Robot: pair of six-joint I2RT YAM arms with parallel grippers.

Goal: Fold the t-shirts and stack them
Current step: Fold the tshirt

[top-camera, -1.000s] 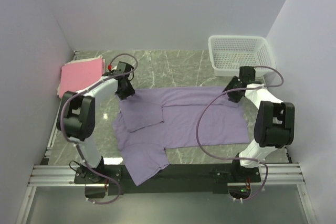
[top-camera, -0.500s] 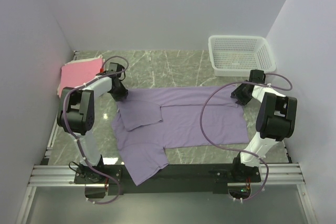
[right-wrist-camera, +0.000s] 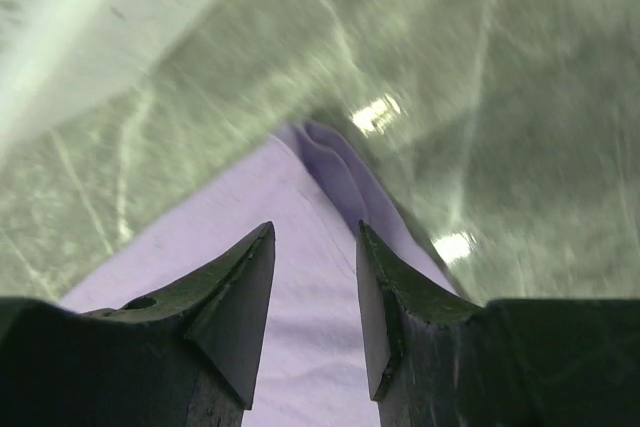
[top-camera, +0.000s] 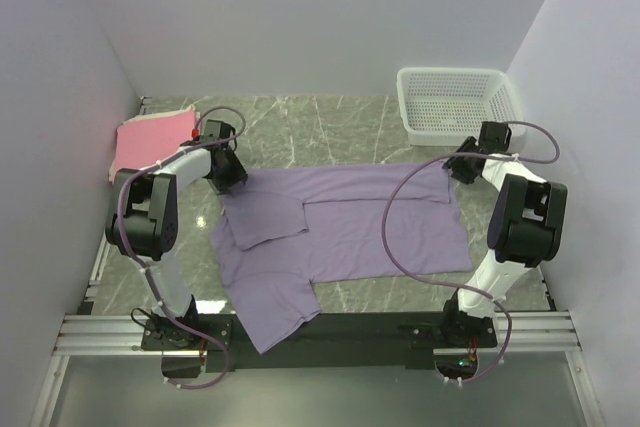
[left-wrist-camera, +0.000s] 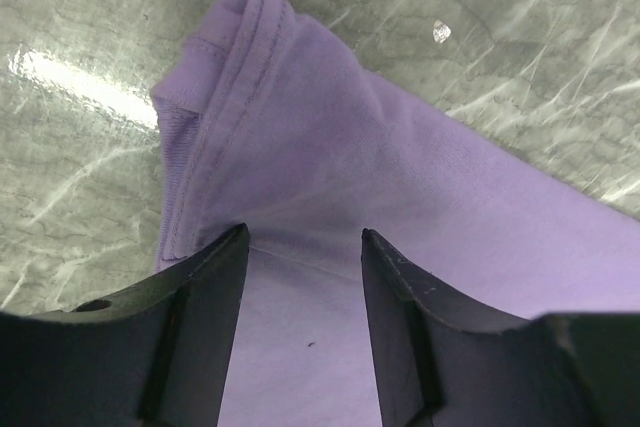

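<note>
Lavender t-shirt (top-camera: pixel 370 227) lies spread flat across the middle of the marble table (top-camera: pixel 340 132), its long axis running left to right. One sleeve is turned in over the body and the other sticks out toward the arm bases. The pink t-shirt (top-camera: pixel 152 137) sits as a folded rectangle at the far left edge, well apart from it. The white mesh basket (top-camera: pixel 455 102) stands at the far right corner.

The step in hand looks like the lengthwise fold of the lavender tee, with each arm reaching for one of its far corners. The left gripper (left-wrist-camera: pixel 304 237) hangs low over the far-left corner. Its jaws are parted to a moderate gap, purple cloth shows between them, and the stitched edge bunches just beyond the tips. The right gripper (right-wrist-camera: pixel 315 232) is posed likewise at the far-right corner, jaws apart by about the same gap, with the doubled corner of cloth just ahead of them. Neither has hold of anything (whether the tips already touch the fabric, I cannot tell).

The next move probably calls for both to press down and pinch together, each catching only its corner. Both corners would then be let go again almost at once.
</note>
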